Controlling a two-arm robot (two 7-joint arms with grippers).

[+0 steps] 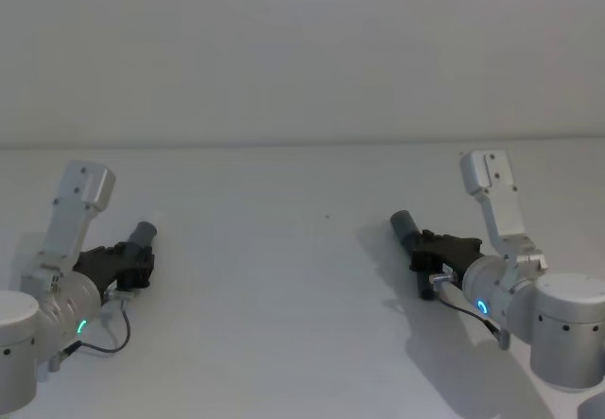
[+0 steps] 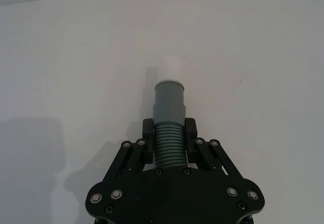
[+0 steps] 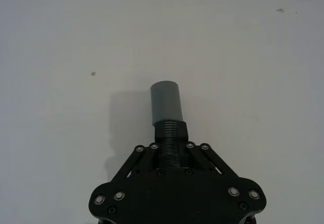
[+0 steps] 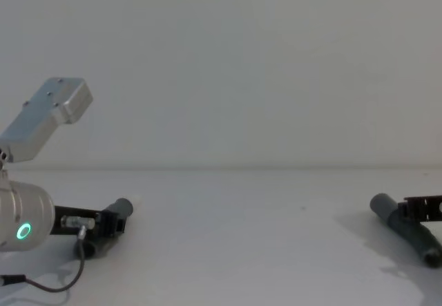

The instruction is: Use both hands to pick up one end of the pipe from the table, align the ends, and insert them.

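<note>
Nearest our left wrist camera, the left gripper (image 2: 169, 129) is showing its black body and linkage. Its jaws are pressing tight against the ribbed stretch of the white-tipped hose piece (image 2: 169, 110), one finger on each flank just behind the cuff. We are seeing that piece as dark grey corrugated hose running into a smooth grey cuff, which is narrowing into a short white tip (image 2: 171, 70). Its long axis is lying in line with the gripper, tip pointing straight away from the wrist. On the other side the right gripper (image 3: 170, 135) is empty, its jaws opening just above the dark ribs of the grey-cuffed hose piece (image 3: 167, 102). This piece is ending in a plain, smooth grey cuff that is also projecting forward past the fingertips. From the head view we are finding the left gripper (image 1: 132, 263) at the table's (image 1: 284, 296) left side, its piece (image 1: 144, 235) pointing away from the robot and leaning slightly rightward. The right gripper (image 1: 437, 251) is sitting at the right side, the piece (image 1: 405, 222) beneath it pointing away and angling leftward, with a length of hose trailing back behind the jaws. The left piece is staying low over the white surface and the right one is lying on it, well apart from each other. We cannot tell whether the left one is touching the surface.
</note>
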